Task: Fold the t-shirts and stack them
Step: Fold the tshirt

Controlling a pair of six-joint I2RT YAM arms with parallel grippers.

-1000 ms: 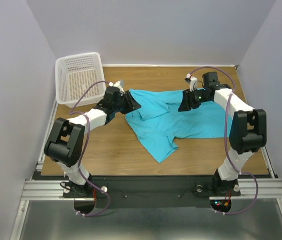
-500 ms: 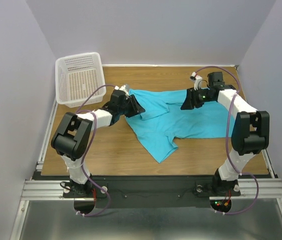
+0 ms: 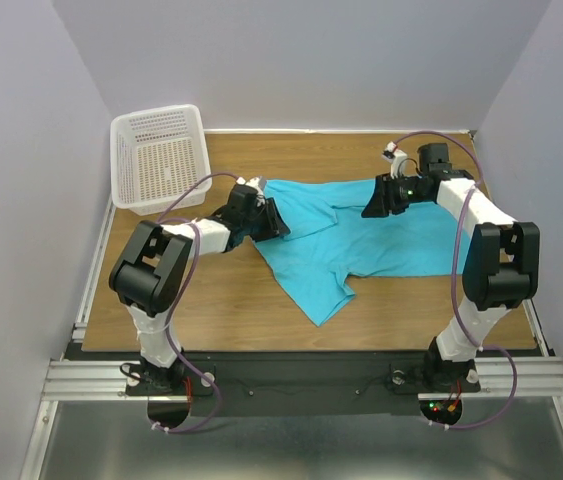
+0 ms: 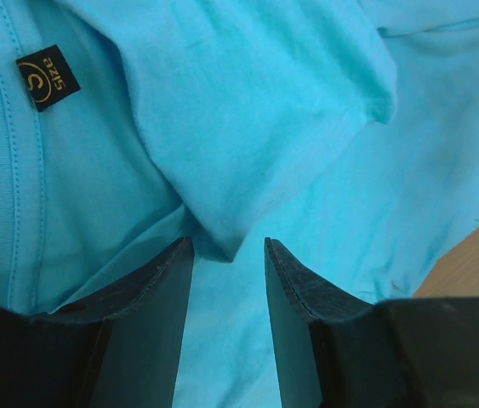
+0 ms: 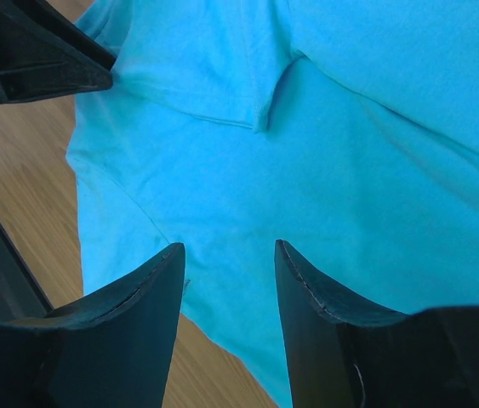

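Folding barely started: I see one turquoise t-shirt (image 3: 391,245) rumpled on the table (image 3: 221,310), nothing stacked; both jaws part-open, gripping nothing.

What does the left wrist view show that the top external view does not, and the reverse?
Only the left wrist view: the small dark neck label with gold print and the gap between two black fingers above a fold. Only the top external view: the white plastic mesh basket, the left arm and right arm. Both: the turquoise cloth t-shirt and the brown wooden table.
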